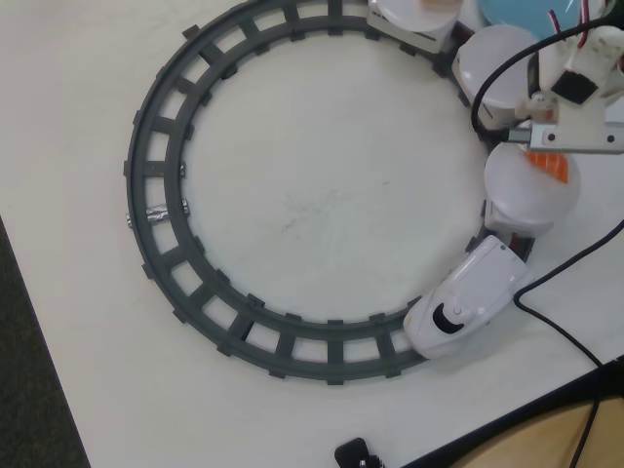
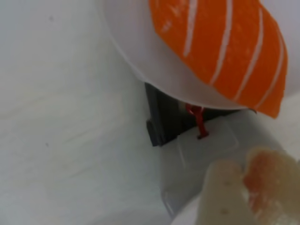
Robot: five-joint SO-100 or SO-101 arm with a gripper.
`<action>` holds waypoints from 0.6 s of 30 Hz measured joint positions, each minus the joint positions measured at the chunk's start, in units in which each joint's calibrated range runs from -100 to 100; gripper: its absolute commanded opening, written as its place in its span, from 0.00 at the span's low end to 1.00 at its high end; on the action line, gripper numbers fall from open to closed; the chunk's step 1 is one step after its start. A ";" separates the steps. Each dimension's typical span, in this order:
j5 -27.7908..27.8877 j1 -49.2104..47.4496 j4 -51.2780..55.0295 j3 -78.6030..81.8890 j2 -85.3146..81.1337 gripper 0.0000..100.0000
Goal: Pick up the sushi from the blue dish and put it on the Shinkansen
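Note:
The white Shinkansen (image 1: 463, 297) stands on the dark grey ring track (image 1: 156, 175) at the right, its cars topped with white round plates. The plate just behind its nose (image 1: 517, 200) carries an orange striped salmon piece (image 1: 548, 164), which fills the top of the wrist view (image 2: 220, 47). My gripper (image 1: 546, 132) hovers over that plate's far edge. In the wrist view my gripper (image 2: 243, 187) is shut on a small white and pinkish-red sushi (image 2: 269, 180). Only a sliver of the light blue dish (image 1: 512, 12) shows at the top edge.
Two more white plates (image 1: 497, 63) (image 1: 414, 12) follow along the track at the top right. Black cables (image 1: 565, 331) trail across the table at the right. The table's front edge and a small black object (image 1: 356, 453) lie at the bottom.

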 measured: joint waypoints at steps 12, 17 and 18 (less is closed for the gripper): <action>0.05 0.24 0.00 0.81 0.00 0.02; 0.05 0.39 0.00 0.81 0.00 0.02; 0.00 0.39 0.00 0.99 0.00 0.02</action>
